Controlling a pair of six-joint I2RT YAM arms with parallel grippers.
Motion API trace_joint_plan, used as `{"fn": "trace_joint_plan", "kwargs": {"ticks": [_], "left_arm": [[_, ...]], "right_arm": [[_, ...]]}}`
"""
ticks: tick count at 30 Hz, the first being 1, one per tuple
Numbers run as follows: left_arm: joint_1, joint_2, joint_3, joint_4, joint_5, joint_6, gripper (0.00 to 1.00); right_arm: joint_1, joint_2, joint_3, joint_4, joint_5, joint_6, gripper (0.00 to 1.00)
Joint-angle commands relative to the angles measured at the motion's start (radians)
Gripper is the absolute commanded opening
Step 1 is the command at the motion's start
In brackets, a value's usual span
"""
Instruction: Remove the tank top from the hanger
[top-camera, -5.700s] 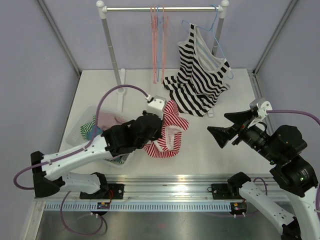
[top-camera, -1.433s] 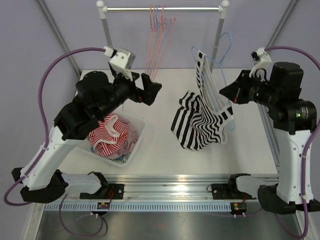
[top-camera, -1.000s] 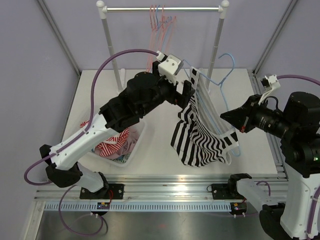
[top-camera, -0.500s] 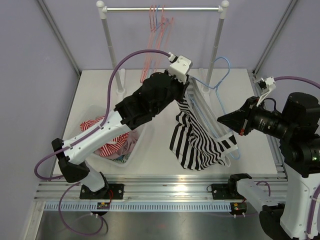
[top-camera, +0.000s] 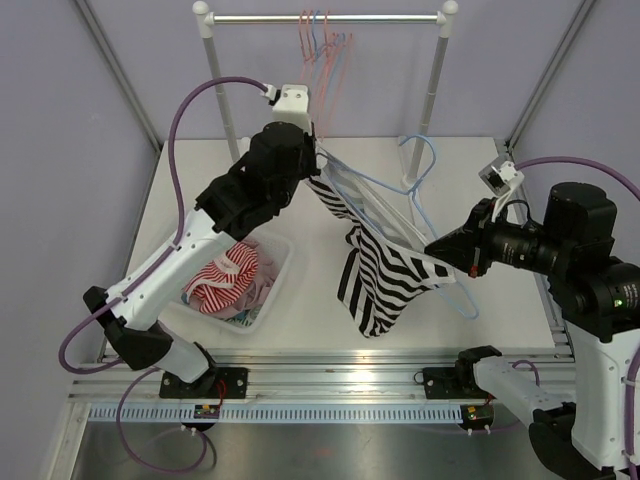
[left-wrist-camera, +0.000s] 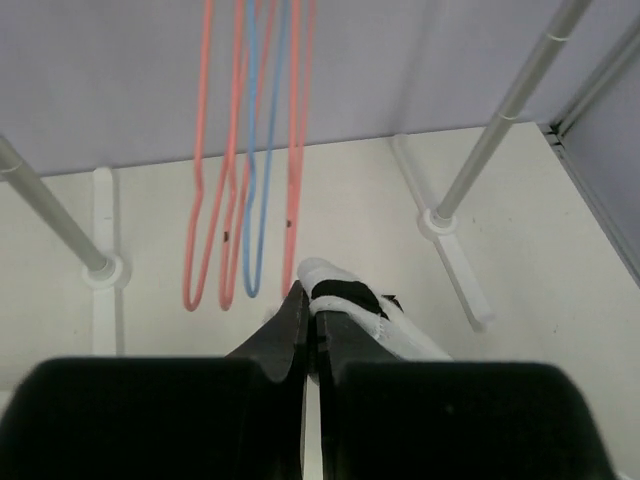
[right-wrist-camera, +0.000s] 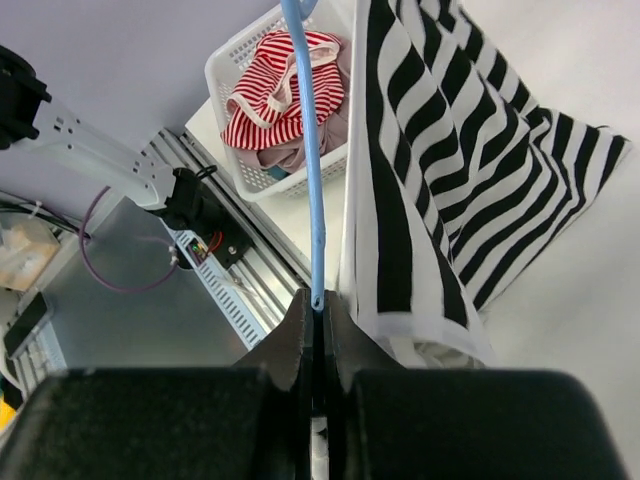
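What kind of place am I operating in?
Probably a lab test cell, not a home: a small clothes rail with spare hangers on a white table, a basket of tops, and plain walls in metal framing.

striped tank top (top-camera: 385, 285), draped on blue hanger (right-wrist-camera: 312, 150)

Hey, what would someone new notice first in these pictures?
A black-and-white striped tank top hangs stretched mid-air over the table, its strap pinched in the left gripper while the right gripper clamps the light blue hanger. At the left, a white basket holds a red-striped garment.
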Motion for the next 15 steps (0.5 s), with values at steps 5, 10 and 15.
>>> {"fn": "trace_joint_plan", "kwargs": {"ticks": [5, 10, 15], "left_arm": [[0.12, -0.018, 0.114, -0.132, 0.017, -0.211, 0.0], [0.132, -0.055, 0.048, -0.081, 0.19, -0.244, 0.0], [0.129, -0.132, -0.035, 0.007, 0.461, -0.259, 0.0]], "right_arm": [[0.029, -0.084, -0.004, 0.024, 0.052, -0.101, 0.0], [0.027, -0.13, -0.05, 0.113, 0.095, -0.095, 0.0], [0.029, -0.214, -0.185, 0.395, 0.169, 0.025, 0.0]]}}
